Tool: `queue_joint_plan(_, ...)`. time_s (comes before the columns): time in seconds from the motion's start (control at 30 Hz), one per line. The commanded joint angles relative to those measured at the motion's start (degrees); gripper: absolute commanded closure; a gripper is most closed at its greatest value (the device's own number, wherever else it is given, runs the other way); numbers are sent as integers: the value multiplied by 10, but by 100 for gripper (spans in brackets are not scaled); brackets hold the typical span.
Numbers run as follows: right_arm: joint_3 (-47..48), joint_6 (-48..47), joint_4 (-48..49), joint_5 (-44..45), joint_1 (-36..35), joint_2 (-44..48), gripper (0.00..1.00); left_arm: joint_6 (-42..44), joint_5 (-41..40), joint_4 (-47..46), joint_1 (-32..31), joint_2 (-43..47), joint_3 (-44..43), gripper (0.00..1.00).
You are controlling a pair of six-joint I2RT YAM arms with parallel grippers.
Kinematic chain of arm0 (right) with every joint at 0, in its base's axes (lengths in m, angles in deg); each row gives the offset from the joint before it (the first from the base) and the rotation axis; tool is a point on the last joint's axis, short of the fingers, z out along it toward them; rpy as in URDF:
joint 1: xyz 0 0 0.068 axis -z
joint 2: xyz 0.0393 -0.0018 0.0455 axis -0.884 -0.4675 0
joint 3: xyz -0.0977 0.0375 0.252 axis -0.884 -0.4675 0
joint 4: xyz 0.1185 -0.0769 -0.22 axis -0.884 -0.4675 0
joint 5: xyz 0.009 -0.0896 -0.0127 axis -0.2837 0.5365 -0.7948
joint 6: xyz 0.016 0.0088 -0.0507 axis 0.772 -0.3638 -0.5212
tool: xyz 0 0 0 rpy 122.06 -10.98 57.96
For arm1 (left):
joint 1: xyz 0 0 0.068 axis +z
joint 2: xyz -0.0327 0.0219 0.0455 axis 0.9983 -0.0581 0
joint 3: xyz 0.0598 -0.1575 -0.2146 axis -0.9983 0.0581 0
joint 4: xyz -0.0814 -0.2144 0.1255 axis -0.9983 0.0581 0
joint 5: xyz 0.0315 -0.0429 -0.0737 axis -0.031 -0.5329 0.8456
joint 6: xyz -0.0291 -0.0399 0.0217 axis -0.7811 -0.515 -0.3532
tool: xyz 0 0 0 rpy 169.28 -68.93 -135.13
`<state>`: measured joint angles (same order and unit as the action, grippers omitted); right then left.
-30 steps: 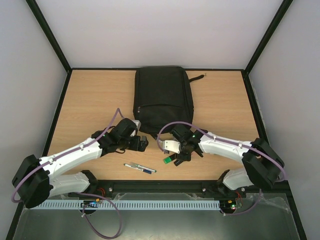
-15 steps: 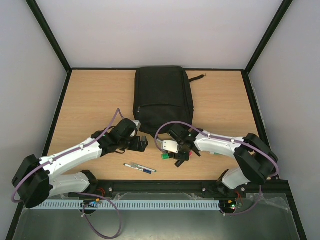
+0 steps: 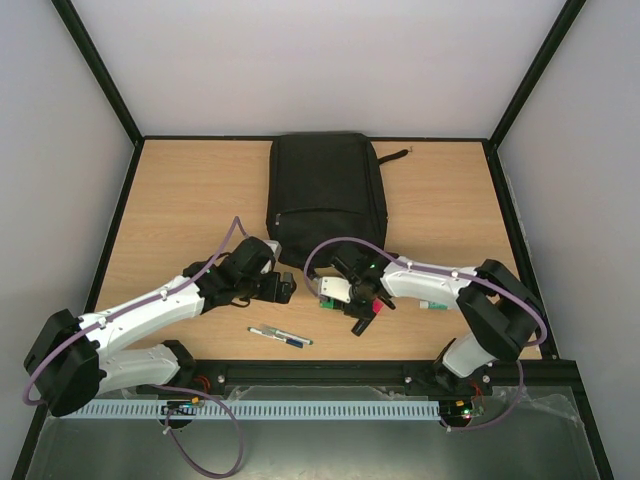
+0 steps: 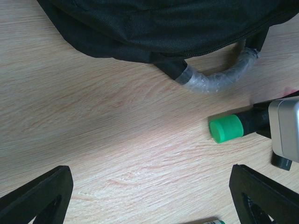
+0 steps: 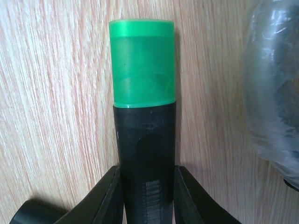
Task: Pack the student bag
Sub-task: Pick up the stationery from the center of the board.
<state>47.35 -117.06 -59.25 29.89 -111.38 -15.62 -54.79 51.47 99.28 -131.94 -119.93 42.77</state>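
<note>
Student bag [image 3: 327, 195] flat on table [image 3: 180, 200]; green-capped marker [image 5: 145, 116] in right pincer [image 5: 147, 189].

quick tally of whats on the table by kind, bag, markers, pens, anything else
student bag: 1
green-capped marker, held in the right gripper: 1
pen: 1
pink item, half hidden by the right arm: 1
teal item, half hidden too: 1
total: 5

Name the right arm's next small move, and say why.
Probably carry the marker over to the student bag: the right gripper is shut on it, its green cap just short of the bag's loop handle, not inside yet.
</note>
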Motion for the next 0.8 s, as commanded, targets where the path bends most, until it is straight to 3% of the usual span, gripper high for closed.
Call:
queue_joint_plan(0.0,11,15,-28,0,2,-7,80,16,-18,3,10,0,-5,5)
queue_joint_plan(0.43,24,38,-88,-169,137,172,88,99,-23,6,106,-55,-143,3)
queue_joint_plan(0.63,15,80,-92,-220,208,224,88,213,-80,-2,112,-116,-243,21)
queue_joint_plan(0.77,21,110,-96,-266,278,244,88,304,-108,13,108,-170,-312,24)
